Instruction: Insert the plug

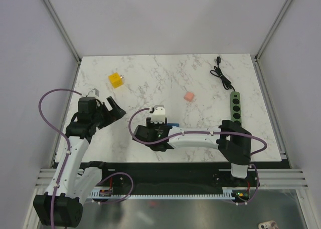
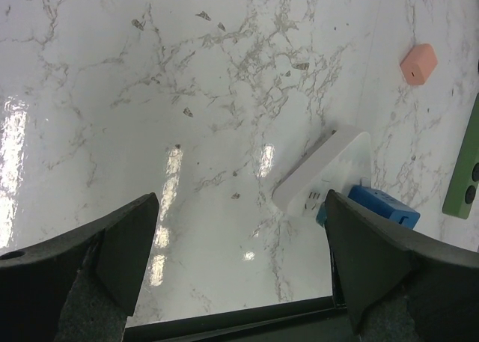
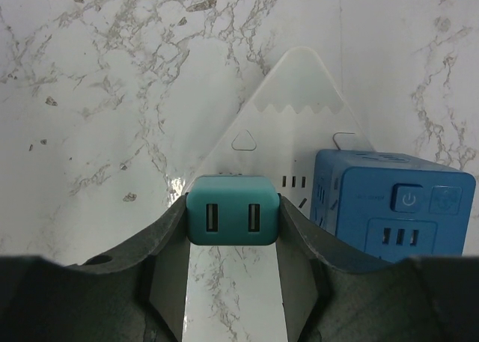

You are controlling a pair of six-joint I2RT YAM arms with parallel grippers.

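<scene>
My right gripper [image 3: 232, 230] is shut on a teal two-port USB plug [image 3: 232, 219], holding it by its sides against the near edge of a white socket block [image 3: 299, 110]. A blue cube adapter [image 3: 393, 207] sits on that block, just right of the plug. In the top view the right gripper [image 1: 156, 131] is at the table's front centre, with the white block [image 1: 159, 113] hidden under it. My left gripper [image 1: 116, 112] is open and empty, left of the block. In the left wrist view its jaws [image 2: 239, 230] stand wide apart over bare marble, with the white block [image 2: 329, 170] to the right.
A yellow cube [image 1: 116, 79] lies at the back left. A pink block [image 1: 189, 96] lies mid-table. A green power strip [image 1: 235, 105] with a black cable [image 1: 222, 74] runs along the right side. The table's front edge is just below both grippers.
</scene>
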